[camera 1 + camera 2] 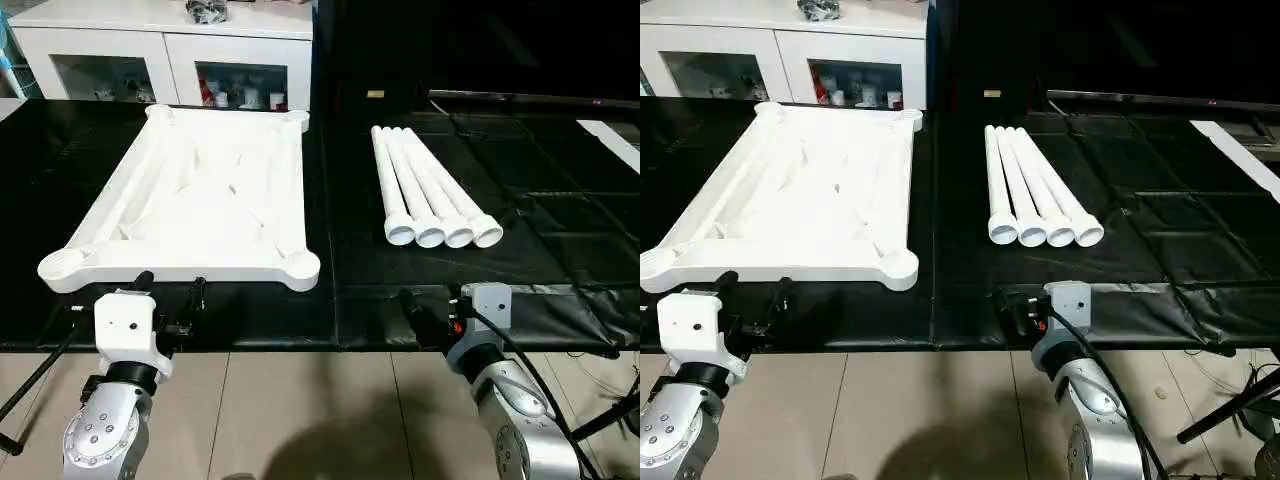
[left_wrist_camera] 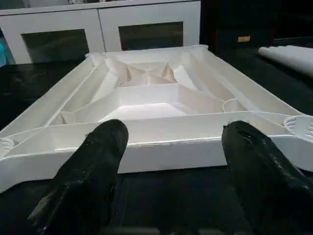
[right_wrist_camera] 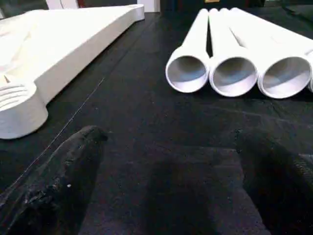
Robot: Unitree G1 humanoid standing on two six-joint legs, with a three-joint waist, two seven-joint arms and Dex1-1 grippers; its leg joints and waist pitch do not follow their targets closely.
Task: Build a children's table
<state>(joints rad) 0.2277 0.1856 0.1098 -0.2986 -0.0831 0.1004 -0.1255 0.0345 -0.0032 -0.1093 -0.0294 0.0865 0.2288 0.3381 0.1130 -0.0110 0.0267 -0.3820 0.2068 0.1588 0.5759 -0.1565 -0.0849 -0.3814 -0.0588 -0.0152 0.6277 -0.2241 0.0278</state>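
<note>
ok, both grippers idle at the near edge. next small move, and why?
Probably reach the right gripper forward to the nearest of the four legs. It is open and empty, with the legs' open ends just ahead. The tabletop already lies ribbed side up, its corner sockets bare, in front of the left gripper.

The two head cameras look forward and down from above the forearms, taking in the whole black mat, with the tabletop left of centre and the legs right of centre. The left wrist camera sits low and close, facing the tabletop's near edge. The right wrist camera looks low across the mat at the legs' open ends, catching one tabletop corner in the upper left of the frame.
</note>
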